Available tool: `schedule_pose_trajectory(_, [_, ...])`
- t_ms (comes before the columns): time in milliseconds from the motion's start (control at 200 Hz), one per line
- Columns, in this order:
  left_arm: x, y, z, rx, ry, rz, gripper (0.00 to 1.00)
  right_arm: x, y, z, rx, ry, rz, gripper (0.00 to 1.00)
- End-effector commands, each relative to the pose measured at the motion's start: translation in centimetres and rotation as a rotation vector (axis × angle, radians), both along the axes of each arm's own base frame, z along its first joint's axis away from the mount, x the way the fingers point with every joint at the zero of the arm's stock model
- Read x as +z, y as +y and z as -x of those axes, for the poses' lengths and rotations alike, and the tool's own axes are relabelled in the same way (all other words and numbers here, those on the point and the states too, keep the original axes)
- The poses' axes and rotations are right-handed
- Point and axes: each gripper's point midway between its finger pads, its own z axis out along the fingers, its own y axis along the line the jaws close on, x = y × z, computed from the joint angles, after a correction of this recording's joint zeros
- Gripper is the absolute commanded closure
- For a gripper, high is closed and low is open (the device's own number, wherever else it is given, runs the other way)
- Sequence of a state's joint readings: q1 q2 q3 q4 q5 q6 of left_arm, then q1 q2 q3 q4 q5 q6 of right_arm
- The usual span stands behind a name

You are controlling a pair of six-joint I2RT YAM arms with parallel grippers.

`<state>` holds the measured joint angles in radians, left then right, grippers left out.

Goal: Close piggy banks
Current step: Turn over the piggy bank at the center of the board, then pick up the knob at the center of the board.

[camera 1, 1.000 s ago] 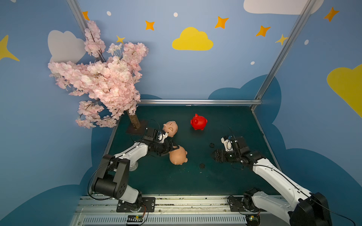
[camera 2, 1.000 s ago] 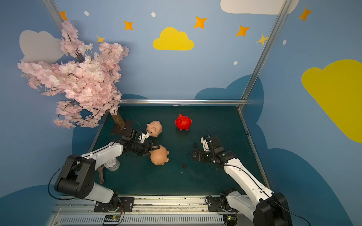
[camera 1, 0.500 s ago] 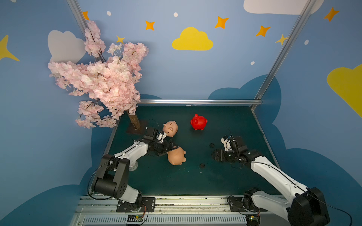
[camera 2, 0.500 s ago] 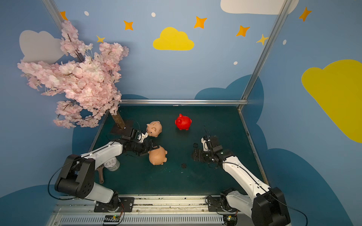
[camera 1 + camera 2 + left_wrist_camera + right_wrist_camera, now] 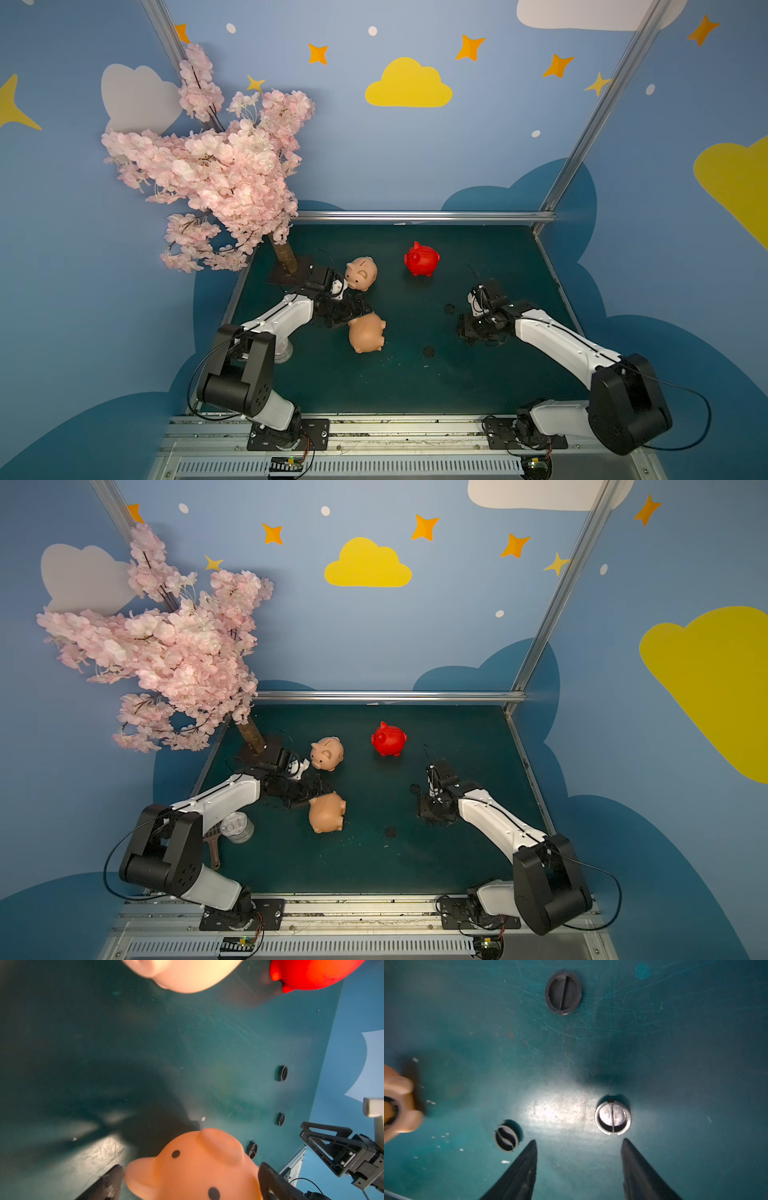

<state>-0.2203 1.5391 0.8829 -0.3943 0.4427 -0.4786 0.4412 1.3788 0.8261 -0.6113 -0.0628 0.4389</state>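
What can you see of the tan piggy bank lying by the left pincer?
The tan piggy bank is a rounded pig of smooth matte peach plastic with two black dot eyes. It lies tipped on its side on the green table, stubby legs and belly toward the right arm. The right wrist view shows a dark-rimmed round belly opening, apparently unplugged. The open left pincer straddles its head; whether the fingers touch it is unclear. Nothing else touches it.
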Motion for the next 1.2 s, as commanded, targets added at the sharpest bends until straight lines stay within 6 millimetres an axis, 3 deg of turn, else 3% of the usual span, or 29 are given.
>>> schedule_pose_trajectory(0, [-0.1, 0.7, 0.2, 0.002, 0.018, -0.040, 0.01, -1.1, -0.7, 0.7, 0.023, 0.081, 0.063, 0.42])
schedule_pose_trajectory(616, [1.9, 1.1, 0.1, -0.008, -0.017, -0.067, 0.01, -2.8, -1.7, 0.2, 0.014, 0.132, 0.155, 0.63])
schedule_pose_trajectory(1001, [1.9, 1.0, 0.3, -0.014, -0.019, -0.061, 0.01, -3.2, -2.8, 0.2, 0.001, 0.159, 0.201, 0.83])
schedule_pose_trajectory(1196, [2.1, 0.9, 0.3, -0.015, -0.022, -0.059, 0.01, -3.3, -2.8, 0.2, -0.001, 0.164, 0.190, 0.85])
